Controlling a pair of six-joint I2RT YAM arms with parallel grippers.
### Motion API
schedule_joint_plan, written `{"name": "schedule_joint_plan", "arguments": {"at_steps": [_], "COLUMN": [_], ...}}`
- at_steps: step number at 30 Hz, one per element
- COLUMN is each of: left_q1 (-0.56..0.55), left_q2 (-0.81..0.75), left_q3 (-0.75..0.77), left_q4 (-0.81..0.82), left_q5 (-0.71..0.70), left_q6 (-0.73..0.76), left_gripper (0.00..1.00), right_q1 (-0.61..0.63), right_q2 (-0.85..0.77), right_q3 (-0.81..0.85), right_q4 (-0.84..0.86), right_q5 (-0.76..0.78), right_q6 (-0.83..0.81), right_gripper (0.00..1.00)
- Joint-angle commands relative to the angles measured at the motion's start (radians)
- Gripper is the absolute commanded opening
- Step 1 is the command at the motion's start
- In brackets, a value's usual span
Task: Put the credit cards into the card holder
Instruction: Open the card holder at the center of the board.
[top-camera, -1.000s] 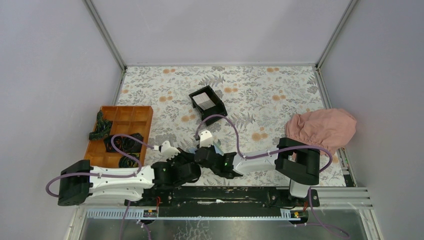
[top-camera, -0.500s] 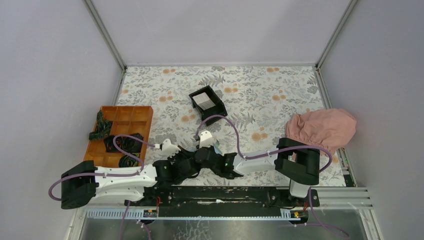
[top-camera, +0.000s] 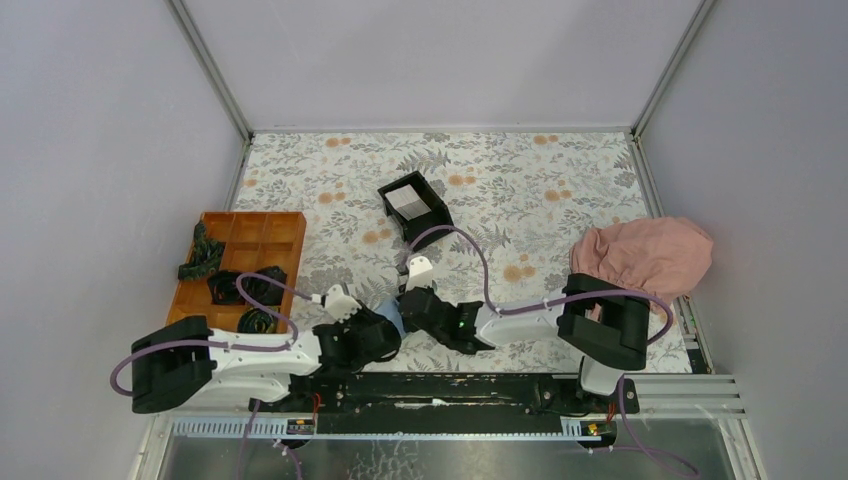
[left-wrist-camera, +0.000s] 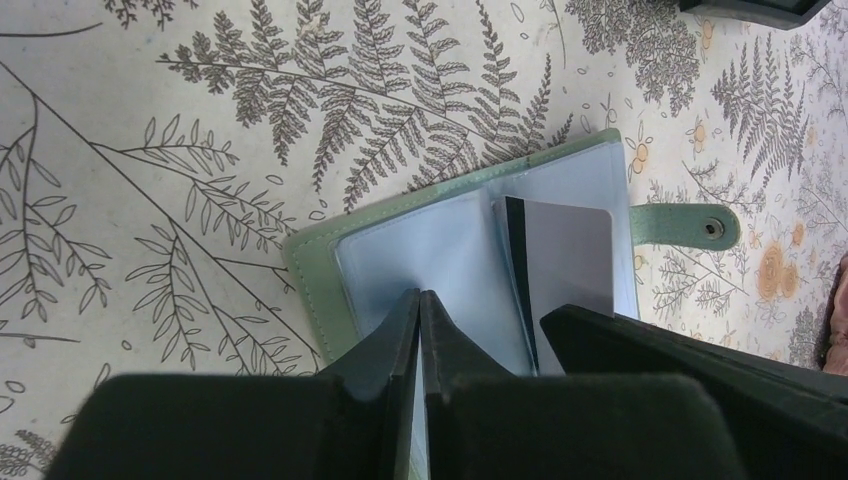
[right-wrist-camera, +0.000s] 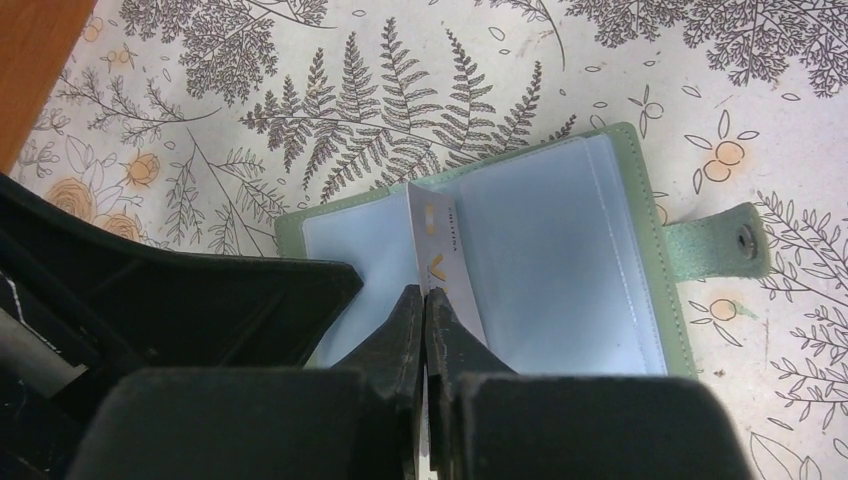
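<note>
The card holder is a sage-green wallet lying open on the floral table, its light blue sleeves up and its snap strap out to the side. My left gripper is shut and empty, its tips on one blue sleeve of the holder. My right gripper is shut on a pale credit card, which stands on edge at the holder's middle fold. The card's black-striped back shows in the left wrist view. In the top view both grippers meet over the holder. Another white card lies in the black box.
A black open-top box stands at mid-table. An orange divided tray with dark items is at the left. A pink cloth lies at the right, above the right arm's base. Grey walls close in the table.
The left arm has shifted right and its gripper has drawn back toward the near edge. The right gripper's tips have stayed in place. The holder's blue inside now shows between them.
</note>
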Motion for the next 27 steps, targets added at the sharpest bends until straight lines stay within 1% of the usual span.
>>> {"name": "schedule_joint_plan", "arguments": {"at_steps": [1, 7, 12, 16, 21, 23, 27], "left_q1": [0.003, 0.012, 0.041, 0.069, 0.126, 0.139, 0.138], "left_q2": [0.064, 0.160, 0.208, 0.215, 0.231, 0.229, 0.180], "left_q3": [0.007, 0.061, 0.045, 0.029, 0.030, 0.038, 0.023], "left_q4": [0.019, 0.036, 0.081, 0.109, 0.161, 0.147, 0.080], "left_q5": [0.032, 0.011, 0.036, 0.058, 0.096, 0.108, 0.135], "left_q6": [-0.006, 0.057, 0.097, 0.140, 0.261, 0.280, 0.260], "left_gripper": [0.09, 0.08, 0.05, 0.05, 0.04, 0.03, 0.02], "right_q1": [-0.026, -0.082, -0.132, -0.158, -0.194, -0.206, -0.212], "right_q2": [0.053, 0.009, -0.012, -0.015, -0.018, -0.026, -0.018], "right_q3": [-0.100, -0.143, -0.179, -0.196, -0.212, -0.221, -0.213], "right_q4": [-0.227, -0.235, -0.232, -0.225, -0.214, -0.211, -0.209], "right_q5": [-0.161, -0.167, -0.188, -0.201, -0.215, -0.215, -0.222], "right_q6": [0.049, 0.040, 0.033, 0.031, 0.027, 0.025, 0.020], "right_gripper": [0.00, 0.00, 0.00, 0.00, 0.00, 0.00, 0.00]}}
